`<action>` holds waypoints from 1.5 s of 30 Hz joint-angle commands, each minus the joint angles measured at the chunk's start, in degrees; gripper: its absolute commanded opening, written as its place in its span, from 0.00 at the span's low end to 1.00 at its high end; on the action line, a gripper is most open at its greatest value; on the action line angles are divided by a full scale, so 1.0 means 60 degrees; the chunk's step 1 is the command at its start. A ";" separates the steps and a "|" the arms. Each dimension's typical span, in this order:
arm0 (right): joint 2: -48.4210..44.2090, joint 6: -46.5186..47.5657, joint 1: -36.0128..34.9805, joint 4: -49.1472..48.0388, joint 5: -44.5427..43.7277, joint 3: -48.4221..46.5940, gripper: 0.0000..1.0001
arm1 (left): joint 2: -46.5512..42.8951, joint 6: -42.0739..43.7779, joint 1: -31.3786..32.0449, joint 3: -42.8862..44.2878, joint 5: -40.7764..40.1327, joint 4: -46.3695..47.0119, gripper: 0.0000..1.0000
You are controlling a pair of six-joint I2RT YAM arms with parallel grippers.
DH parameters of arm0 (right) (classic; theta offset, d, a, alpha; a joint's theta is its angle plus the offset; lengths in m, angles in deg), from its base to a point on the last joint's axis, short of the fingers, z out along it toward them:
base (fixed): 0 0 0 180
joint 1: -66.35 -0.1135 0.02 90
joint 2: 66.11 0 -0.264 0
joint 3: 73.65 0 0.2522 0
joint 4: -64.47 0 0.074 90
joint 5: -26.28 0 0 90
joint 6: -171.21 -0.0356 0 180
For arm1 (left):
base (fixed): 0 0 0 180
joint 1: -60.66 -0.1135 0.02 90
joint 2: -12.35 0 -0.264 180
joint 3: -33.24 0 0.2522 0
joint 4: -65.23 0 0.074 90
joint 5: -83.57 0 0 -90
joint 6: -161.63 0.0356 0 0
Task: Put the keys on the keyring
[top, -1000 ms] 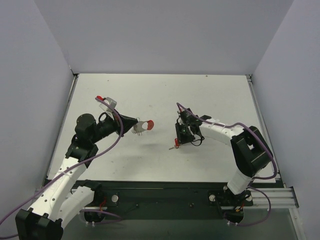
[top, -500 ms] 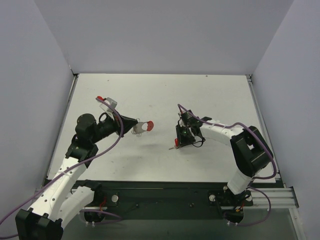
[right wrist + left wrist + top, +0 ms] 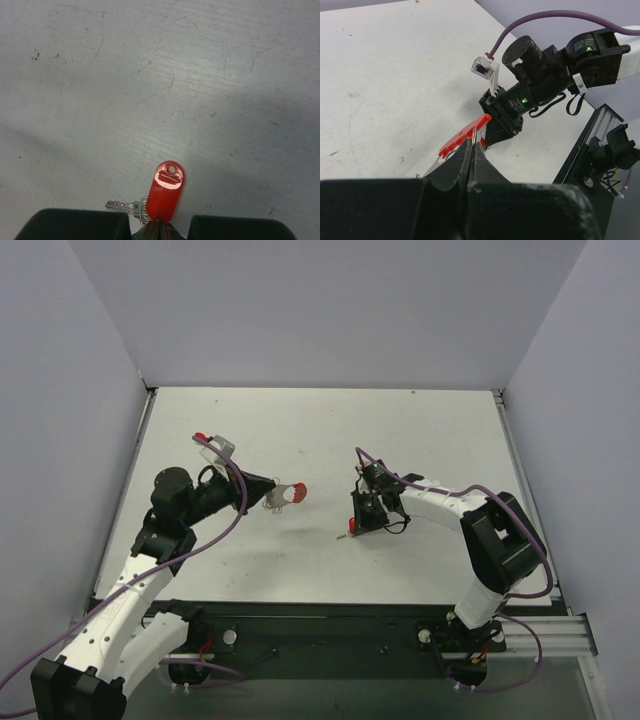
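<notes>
In the top view my left gripper is held above the table's left half, shut on the keyring. The left wrist view shows its jaws pressed together on the thin silvery loop, with the curved red band sticking out past them. My right gripper is down at the table near the middle. In the right wrist view its fingers are closed on the lower end of the keys. The red plastic head points away from me and the silver blade points left, lying on the table.
White, scuffed tabletop enclosed by grey walls at the back and both sides. The right arm's wrist and purple cable sit just beyond the keyring in the left wrist view. A dark rail runs along the near edge.
The right gripper's fingers have closed in on the keys. The left arm and the keyring have not moved.
</notes>
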 commanded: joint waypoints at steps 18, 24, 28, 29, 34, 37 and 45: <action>-0.0181 -0.0193 -0.0173 -0.0158 0.0178 0.0043 0.37 | -0.0308 0.0252 -0.0044 0.0398 0.0027 0.0064 0.00; -0.0123 -0.0149 -0.0305 -0.0158 0.0148 -0.0001 0.28 | -0.0235 0.0252 -0.0044 0.0398 0.0086 0.0078 0.00; -0.0035 -0.0017 -0.0510 0.0017 -0.0334 -0.0132 0.28 | -0.0264 0.0266 -0.0044 0.0428 0.0086 0.0049 0.00; -0.0005 0.0012 -0.0626 0.0148 -0.0466 -0.0162 0.27 | -0.0264 0.0266 -0.0044 0.0442 0.0086 0.0034 0.00; 0.0185 0.0071 -0.0759 0.0384 -0.1183 -0.0338 0.15 | -0.0249 0.0281 -0.0044 0.0457 0.0101 0.0020 0.00; 0.0302 0.0085 -0.0759 0.0486 -0.1404 -0.0396 0.03 | -0.0264 0.0296 -0.0044 0.0472 0.0101 -0.0024 0.00; -0.0443 0.0656 -0.0759 0.0341 -0.1859 -0.0338 0.00 | -0.0337 0.0384 -0.0044 0.0545 0.0188 -0.0186 0.00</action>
